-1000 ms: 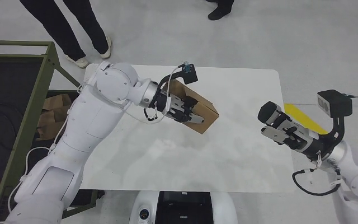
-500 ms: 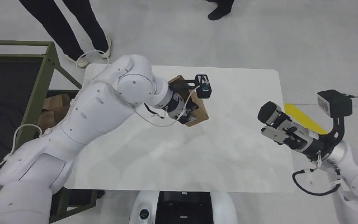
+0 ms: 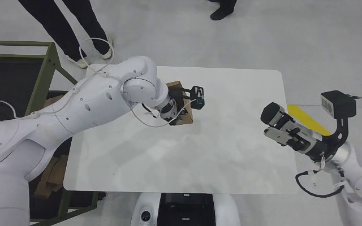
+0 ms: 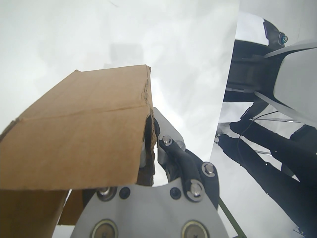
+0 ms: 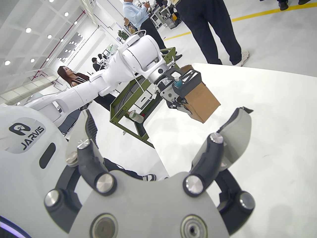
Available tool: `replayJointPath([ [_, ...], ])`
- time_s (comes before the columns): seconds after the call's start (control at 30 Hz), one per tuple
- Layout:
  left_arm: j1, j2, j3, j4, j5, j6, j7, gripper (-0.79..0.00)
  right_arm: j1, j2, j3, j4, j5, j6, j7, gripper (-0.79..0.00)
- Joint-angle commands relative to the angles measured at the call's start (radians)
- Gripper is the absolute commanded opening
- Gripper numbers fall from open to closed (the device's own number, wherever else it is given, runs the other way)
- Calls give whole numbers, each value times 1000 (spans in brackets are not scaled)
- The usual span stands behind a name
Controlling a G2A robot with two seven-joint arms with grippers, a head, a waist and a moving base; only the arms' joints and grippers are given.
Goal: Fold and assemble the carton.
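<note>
White bench (image 3: pixel 237 141). Brown carton (image 3: pixel 176 87) over the bench's middle part, tilted, with one corner edge ragged in the left wrist view. Left end effector (image 3: pixel 178 110) pinching the carton's wall. Right end effector (image 5: pixel 163 122) spread wide, over the bench's right edge, well apart from the carton.

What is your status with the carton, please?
Left gripper shut on carton, over the table. Right gripper open, well apart from it.
</note>
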Motion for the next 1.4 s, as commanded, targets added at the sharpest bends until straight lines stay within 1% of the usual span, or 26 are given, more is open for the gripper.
replayJointPath([
  [0.0,2,0,-2,0,0,1,-1,-785,0,0,0,0,0,0,0,0],
  [0.27,5,0,-2,-2,4,2,6,-785,0,0,0,0,0,0,0,0],
  [0.37,35,0,8,-25,86,-9,30,-785,0,0,0,0,0,0,0,0],
  [0.47,48,-3,18,-46,157,-24,24,-785,0,0,0,0,0,0,0,0],
  [0.53,53,-6,33,-59,206,-38,38,-785,0,0,0,0,0,0,0,0],
  [0.7,85,-20,33,-74,317,-44,44,-785,0,0,0,0,0,0,0,0],
  [0.8,111,-34,33,-67,364,-25,25,-785,0,0,0,0,0,0,0,0],
  [0.97,150,-68,33,-43,435,16,-16,-785,0,0,0,0,0,0,0,0],
  [1.0,164,-79,33,-36,444,18,-19,-785,0,0,0,0,0,0,0,0],
  [1.07,174,-92,33,-20,451,22,-22,-785,0,0,0,0,0,0,0,0],
  [1.13,192,-109,33,0,484,57,-57,-785,0,0,0,0,0,0,0,0],
  [1.2,208,-124,33,8,492,67,-67,-785,0,0,0,0,0,0,0,0],
  [1.37,215,-149,33,32,491,85,-85,-785,0,0,0,0,0,0,0,0],
])
